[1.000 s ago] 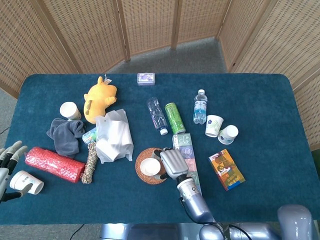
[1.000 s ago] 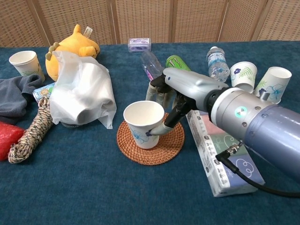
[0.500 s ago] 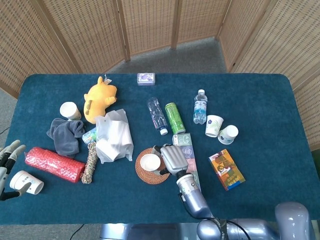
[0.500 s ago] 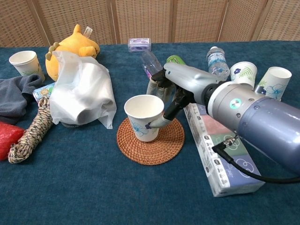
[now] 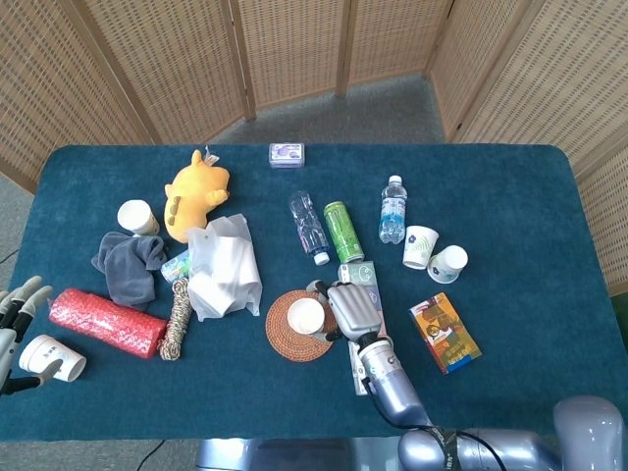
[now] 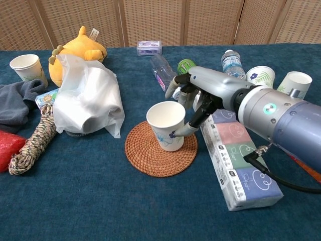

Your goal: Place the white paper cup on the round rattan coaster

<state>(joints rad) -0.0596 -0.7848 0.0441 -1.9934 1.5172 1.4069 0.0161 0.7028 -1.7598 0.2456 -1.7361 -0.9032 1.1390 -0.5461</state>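
Observation:
The white paper cup (image 6: 167, 125) with a blue flower print stands tilted on the right part of the round rattan coaster (image 6: 145, 153). My right hand (image 6: 198, 98) grips it: the thumb presses its lower right side and the fingers curl behind its rim. From the head view, the cup (image 5: 306, 316) sits over the coaster (image 5: 285, 334), with the right hand (image 5: 355, 309) just right of it. My left hand (image 5: 15, 314) shows at the left edge with its fingers apart, holding nothing.
A long tissue pack (image 6: 235, 160) lies under my right forearm. A green can (image 6: 186, 65), two bottles and two paper cups (image 6: 261, 78) lie or stand behind. A white bag (image 6: 88, 98), rope (image 6: 32, 143) and plush toy (image 6: 80, 50) fill the left. A white cup (image 5: 51, 358) lies by my left hand.
My right hand has carried the cup rightward across the coaster, from its middle to its right part. The left hand has barely moved.

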